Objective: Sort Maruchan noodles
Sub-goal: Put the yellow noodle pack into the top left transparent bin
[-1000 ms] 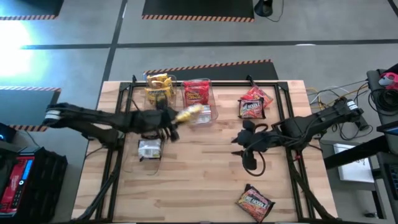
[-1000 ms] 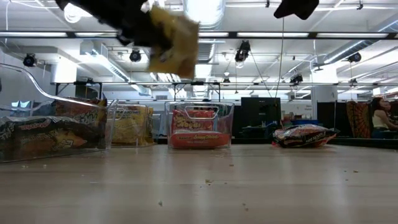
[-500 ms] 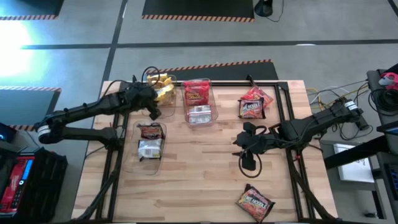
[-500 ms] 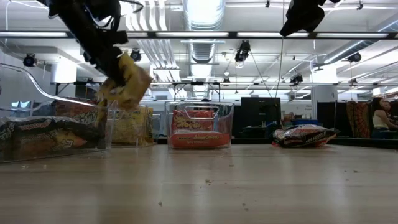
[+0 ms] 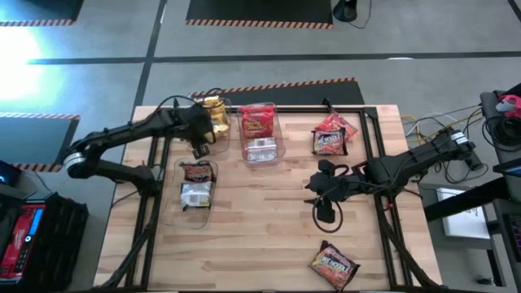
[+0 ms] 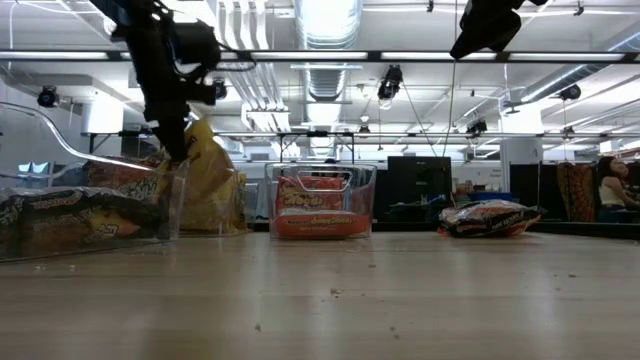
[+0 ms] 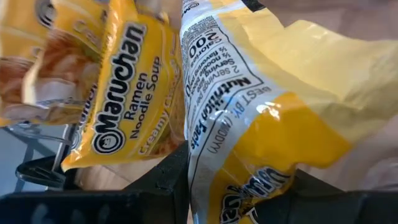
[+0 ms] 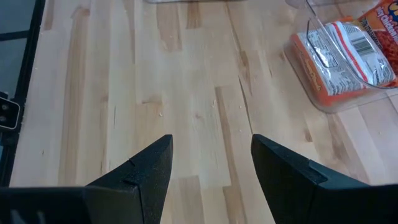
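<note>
My left gripper (image 5: 205,132) hangs over the far-left clear bin (image 6: 228,205), shut on a yellow Maruchan packet (image 6: 205,170). More yellow packets (image 7: 118,106) lie in that bin. The middle bin (image 5: 260,130) holds red-orange packets. A bin nearer the front left (image 5: 195,185) holds dark brown-red packets. Loose red packets lie flat on the table at the far right (image 5: 330,135), and one lies near the front edge (image 5: 334,264). My right gripper (image 8: 211,163) hovers open over bare wood right of centre, with nothing between its fingers. My left gripper pinches one end of the yellow packet (image 7: 239,177) between its two fingers, the printed back with the nutrition label facing the wrist camera. The fingers (image 6: 178,140) slant steeply down from above. The packet hangs below them, its lower part down inside the far-left bin.
Black frame rails (image 5: 370,130) run along the table's left, right and far sides. Bare wood (image 5: 260,228) stretches across the middle and front of the table. A person (image 6: 610,190) sits far off in the room behind.
My left gripper has swung from beside the middle bin toward the table's far-left corner, tipping from nearly level to steeply downward. The yellow packet it carries has come down from high above the table into the far-left bin.
</note>
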### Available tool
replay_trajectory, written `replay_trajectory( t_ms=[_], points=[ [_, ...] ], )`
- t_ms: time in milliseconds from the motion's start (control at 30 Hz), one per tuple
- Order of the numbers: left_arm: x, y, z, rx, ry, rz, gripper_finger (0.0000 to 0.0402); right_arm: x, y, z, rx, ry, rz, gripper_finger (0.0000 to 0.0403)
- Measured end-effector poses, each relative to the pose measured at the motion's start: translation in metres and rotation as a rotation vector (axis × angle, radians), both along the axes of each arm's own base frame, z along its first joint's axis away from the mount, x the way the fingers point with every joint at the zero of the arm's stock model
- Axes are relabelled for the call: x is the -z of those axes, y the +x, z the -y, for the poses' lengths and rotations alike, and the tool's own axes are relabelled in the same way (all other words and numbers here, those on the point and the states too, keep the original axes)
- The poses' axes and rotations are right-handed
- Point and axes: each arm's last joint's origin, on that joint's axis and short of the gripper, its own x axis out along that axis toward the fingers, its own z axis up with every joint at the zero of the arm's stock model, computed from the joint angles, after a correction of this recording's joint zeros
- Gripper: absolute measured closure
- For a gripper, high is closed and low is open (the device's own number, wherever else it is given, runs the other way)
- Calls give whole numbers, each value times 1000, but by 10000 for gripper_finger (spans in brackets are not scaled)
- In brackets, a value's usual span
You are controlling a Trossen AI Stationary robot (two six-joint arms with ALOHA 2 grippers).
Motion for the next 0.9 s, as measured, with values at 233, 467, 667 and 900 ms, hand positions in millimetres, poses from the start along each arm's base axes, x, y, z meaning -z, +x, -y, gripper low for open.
replay_trajectory(
  t_ms=[233, 467, 667, 900],
  points=[
    [15, 16, -12, 93, -149, -172, 289, 0, 0, 0, 10, 10, -1, 195],
    [26, 23, -28, 99, -195, -228, 288, 0, 0, 0, 6, 6, -2, 195],
    [28, 19, -44, -34, -181, -165, 280, 1, -1, 0, 5, 3, -8, 195],
    [30, 18, -41, 22, -309, -104, 250, 1, -1, 0, 3, 0, -9, 195]
  ],
)
